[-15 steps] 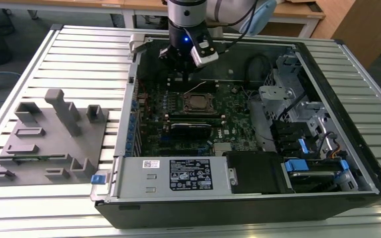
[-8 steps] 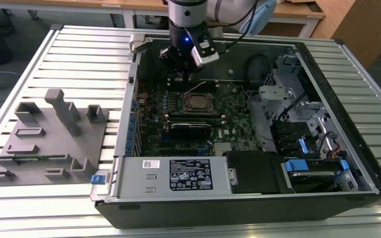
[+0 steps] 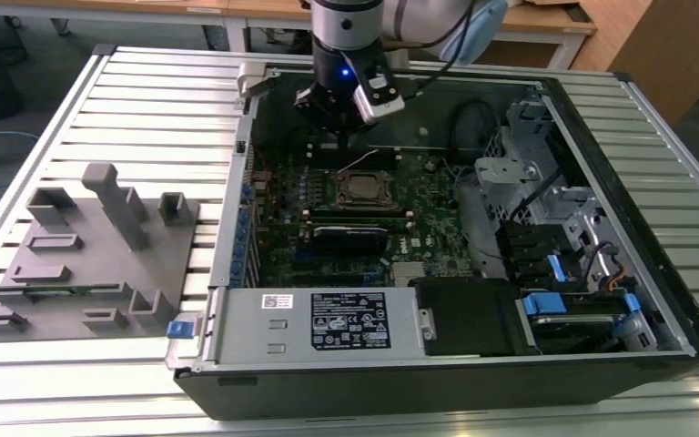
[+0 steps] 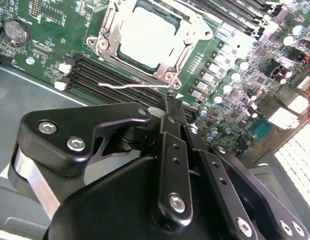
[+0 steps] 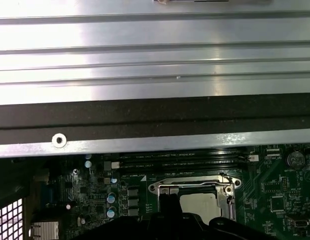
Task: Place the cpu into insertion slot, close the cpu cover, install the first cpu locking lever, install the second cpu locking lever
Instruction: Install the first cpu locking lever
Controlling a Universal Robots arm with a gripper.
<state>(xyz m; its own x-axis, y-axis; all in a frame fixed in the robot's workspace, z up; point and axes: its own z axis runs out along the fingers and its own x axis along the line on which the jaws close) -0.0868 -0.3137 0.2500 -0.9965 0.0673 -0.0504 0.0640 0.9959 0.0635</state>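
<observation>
Slatted aluminium table [image 3: 143,100] carries an open computer case [image 3: 447,391] in the exterior view, with a grey fixture block [image 3: 83,255] on that view's left; the gripper [image 3: 347,141] hangs over the motherboard [image 3: 435,218], just beside the socket where the cpu [image 3: 364,188] lies. In the second wrist view the cpu cover [image 4: 189,46] sits flat around the seated chip, and a thin wire lever [image 4: 130,86] lies loose beside it (its end near the fingertips). The fingers [image 4: 172,150] are drawn together, nothing seen between them. In the first wrist view the silver chip shows inside its frame, near the case rim [image 5: 145,142]
</observation>
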